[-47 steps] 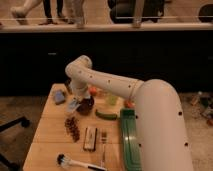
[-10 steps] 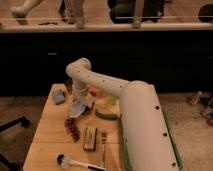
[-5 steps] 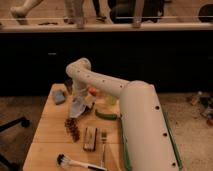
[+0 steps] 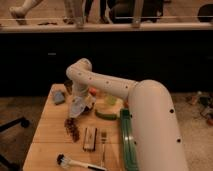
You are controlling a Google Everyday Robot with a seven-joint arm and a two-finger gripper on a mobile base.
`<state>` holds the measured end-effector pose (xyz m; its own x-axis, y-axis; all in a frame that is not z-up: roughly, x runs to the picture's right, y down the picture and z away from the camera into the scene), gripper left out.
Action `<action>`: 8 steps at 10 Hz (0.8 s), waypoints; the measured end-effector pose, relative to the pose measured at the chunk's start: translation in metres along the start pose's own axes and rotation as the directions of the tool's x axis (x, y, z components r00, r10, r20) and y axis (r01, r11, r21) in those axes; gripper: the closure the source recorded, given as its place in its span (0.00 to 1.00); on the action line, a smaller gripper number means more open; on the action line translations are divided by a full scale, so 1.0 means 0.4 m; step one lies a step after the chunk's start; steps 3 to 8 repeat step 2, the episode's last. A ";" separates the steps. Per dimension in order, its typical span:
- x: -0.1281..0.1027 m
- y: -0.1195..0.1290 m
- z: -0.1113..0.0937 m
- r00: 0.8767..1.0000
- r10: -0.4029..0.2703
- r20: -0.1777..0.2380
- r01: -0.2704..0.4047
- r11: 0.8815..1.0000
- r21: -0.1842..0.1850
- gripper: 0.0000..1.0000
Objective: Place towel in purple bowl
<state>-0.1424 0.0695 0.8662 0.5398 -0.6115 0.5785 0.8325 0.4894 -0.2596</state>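
Towel (image 4: 77,106): pale bluish-white cloth, bunched, sitting at the tip of the arm (image 4: 107,86) over the left-middle of the worktop (image 4: 47,135). It hangs in a loose lump rather than lying flat, which reads as being carried, not resting. Whether its lower edge touches the worktop can't be told.

Pincer (image 4: 81,102): at the arm's wrist end, pointing down, right at the top of the towel. The cloth and the wrist hide it, so whether it is clamped on the towel or just above it — cannot tell.

Purple bowl: not clearly identifiable. There is a small dark round thing (image 4: 68,86) right under and behind the towel that may be it; the colour is too dim to confirm. If so, it's right at the towel, partly covered by it.

Nearby: grey-blue block (image 4: 59,97) at the left edge, apart from the towel. Dark cluster, maybe grapes (image 4: 73,129), just below the towel. Green oblong item (image 4: 106,115) to the right, close to the towel. Dark bar (image 4: 90,139) and fork (image 4: 103,145) lower centre, brush (image 4: 75,162) at the front edge. Green tray (image 4: 126,145) runs along the right side, partly behind the arm's big white housing.

Judgement: the towel is mid-transfer and not yet in any bowl.
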 end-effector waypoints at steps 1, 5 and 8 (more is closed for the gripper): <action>-0.006 -0.001 -0.001 1.000 -0.005 -0.003 0.005 1.000 0.004 0.20; -0.005 -0.001 -0.002 1.000 -0.007 -0.006 0.007 1.000 0.002 0.20; -0.005 -0.001 -0.002 1.000 -0.007 -0.006 0.007 1.000 0.002 0.20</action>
